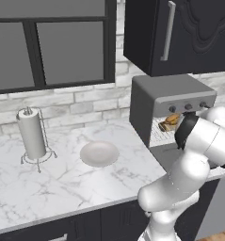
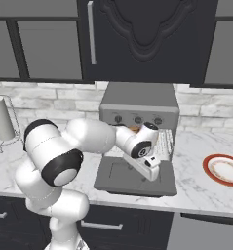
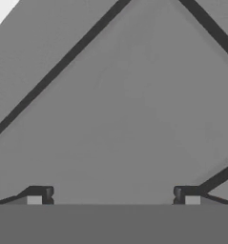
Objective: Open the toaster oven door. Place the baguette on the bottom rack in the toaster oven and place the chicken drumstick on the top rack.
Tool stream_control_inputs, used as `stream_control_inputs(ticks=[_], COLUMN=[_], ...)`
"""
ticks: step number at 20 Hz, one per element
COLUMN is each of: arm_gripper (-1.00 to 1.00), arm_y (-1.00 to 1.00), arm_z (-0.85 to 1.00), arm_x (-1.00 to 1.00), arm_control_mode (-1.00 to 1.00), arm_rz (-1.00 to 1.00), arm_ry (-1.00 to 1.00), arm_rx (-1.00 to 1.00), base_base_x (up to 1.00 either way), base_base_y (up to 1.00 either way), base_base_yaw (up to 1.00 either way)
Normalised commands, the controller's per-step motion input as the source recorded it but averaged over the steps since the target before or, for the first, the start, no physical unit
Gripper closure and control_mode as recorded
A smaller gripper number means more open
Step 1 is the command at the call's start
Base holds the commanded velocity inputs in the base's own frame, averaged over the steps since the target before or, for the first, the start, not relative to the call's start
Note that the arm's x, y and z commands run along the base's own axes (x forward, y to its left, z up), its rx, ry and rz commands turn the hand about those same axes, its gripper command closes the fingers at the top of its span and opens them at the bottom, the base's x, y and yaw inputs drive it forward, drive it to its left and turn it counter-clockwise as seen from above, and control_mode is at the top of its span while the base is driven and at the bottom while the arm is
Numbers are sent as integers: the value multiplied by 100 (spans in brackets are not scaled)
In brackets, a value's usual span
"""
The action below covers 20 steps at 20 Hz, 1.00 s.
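- Claw: its two dark fingertips stand wide apart in the hand view with nothing between them, so it is open and empty. It looks straight down at a flat grey panel crossed by dark lines, which I take to be the lowered door.
- From the right base view the hand hangs low over the toaster oven door, just in front of the open cavity.
- Paper towel holder and a pale empty bowl sit on the marble tabletop at the far left, well apart from the work.
- Toaster oven: the door lies folded down flat. It is stiff metal on a hinge, and I judge it needs no further handling.
- Baguette: a tan-golden shape lies on a wire rack inside the cavity. I cannot tell whether that is the top or bottom rack. It should be light, dry and firm-crusted; grip it across its short middle.
- Chicken drumstick: a small orange-brown patch shows just under the knobs, mostly hidden by the wrist. Its rack is unclear. Glossy skin suggests it is slippery; hold the thick end, not the taper.
- Plate with a red rim rests empty at the far right.
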Motion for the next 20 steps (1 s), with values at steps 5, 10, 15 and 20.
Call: stream_control_inputs(ticks=[5,10,15,20], arm_gripper=[-100,-100,-100,-100], arm_y=[9,26,37,41], arm_z=[-33,-40,-44,-44], arm_x=[16,28,40,53], arm_control_mode=[-100,-100,-100,-100], arm_rz=[-7,-5,-14,-19], arm_ry=[0,0,-2,0], arm_rx=[0,0,0,0], base_base_x=[0,0,0,0], base_base_y=[0,0,0,0], base_base_yaw=[0,0,0,0])
